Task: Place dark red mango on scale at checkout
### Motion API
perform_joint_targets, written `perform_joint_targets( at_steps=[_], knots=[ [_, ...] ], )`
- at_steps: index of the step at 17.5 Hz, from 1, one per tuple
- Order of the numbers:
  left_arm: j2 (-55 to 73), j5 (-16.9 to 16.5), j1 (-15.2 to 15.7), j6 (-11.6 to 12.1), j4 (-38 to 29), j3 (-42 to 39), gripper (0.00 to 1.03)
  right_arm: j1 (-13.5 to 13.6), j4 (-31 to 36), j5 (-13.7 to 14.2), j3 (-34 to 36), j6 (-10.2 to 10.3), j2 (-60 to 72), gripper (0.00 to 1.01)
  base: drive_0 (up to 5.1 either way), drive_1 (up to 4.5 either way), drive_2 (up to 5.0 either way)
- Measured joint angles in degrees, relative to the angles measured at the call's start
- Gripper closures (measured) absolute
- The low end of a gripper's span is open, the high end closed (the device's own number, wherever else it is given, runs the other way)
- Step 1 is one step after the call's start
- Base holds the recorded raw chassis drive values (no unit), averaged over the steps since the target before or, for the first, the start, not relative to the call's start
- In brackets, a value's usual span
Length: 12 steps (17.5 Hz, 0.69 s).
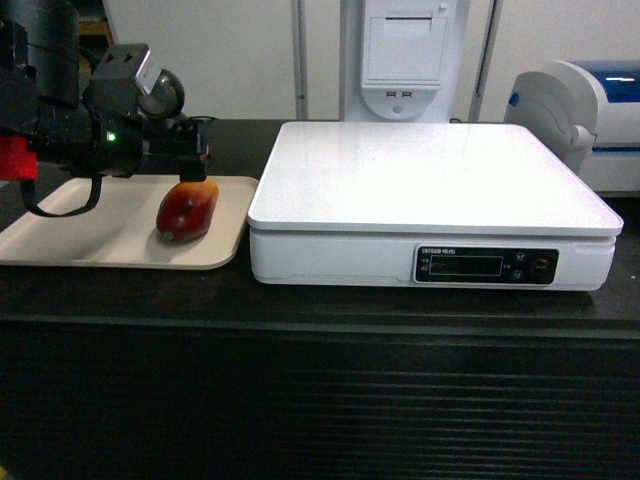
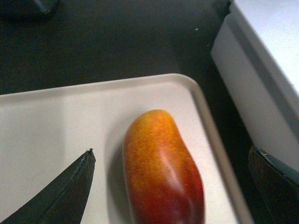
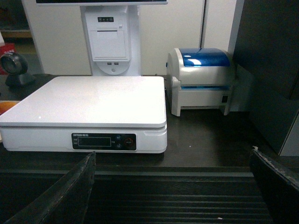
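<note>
The dark red mango (image 1: 187, 212) lies on the right side of a beige tray (image 1: 60, 235) on the black checkout (image 1: 320, 400); its orange-yellow end points to the back. My left gripper (image 1: 190, 168) hovers just over its far end. In the left wrist view, that gripper (image 2: 171, 150) is open, one finger (image 2: 65, 191) left of the mango (image 2: 161, 172) and the other beyond the tray's right rim, neither touching. The white scale (image 1: 430, 190) sits right of the tray with its platter bare. My right gripper (image 3: 173, 152) is open and empty, held before the counter's ribbed front, facing the scale (image 3: 88, 100).
A white kiosk post with a receipt printer (image 1: 405, 60) stands behind the scale. A white label printer with a blue lid (image 1: 590, 110) sits at the back right. A round black scanner (image 3: 11, 67) is behind the tray. A dark panel (image 3: 271, 70) rises at the far right.
</note>
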<state>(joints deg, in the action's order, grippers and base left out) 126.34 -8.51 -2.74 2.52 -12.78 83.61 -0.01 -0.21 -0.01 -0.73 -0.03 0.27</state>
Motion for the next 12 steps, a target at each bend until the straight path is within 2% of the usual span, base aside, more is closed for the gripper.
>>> perform_joint_targets(
  at_steps=[3,5,10,11,12],
  knots=[
    [4.31,1.05,0.63,0.76,4.35,5.92,0.05,0.00,0.00,0.02,0.00,0.00,0.00,0.03,0.0,0.00,0.0],
    [6.19,0.57,0.81,0.61,7.76,9.31,0.05,0.00,0.02,0.00,0.00,0.00,0.00,0.03,0.0,0.00,0.0],
    [7.67,0.22,-0.59,0.59,12.57,11.80,0.05,0.00,0.00,0.02,0.00,0.00,0.00,0.03,0.0,0.00,0.0],
    [9.60,1.88,-1.31,1.62,14.88,13.25,0.05,0.00,0.00,0.00,0.00,0.00,0.00,0.03,0.0,0.00,0.0],
    [10.45,3.54,-1.55,3.78,15.52,13.25,0.10,0.00,0.02,0.02,0.00,0.00,0.00,0.03,0.0,0.00,0.0]
  ],
)
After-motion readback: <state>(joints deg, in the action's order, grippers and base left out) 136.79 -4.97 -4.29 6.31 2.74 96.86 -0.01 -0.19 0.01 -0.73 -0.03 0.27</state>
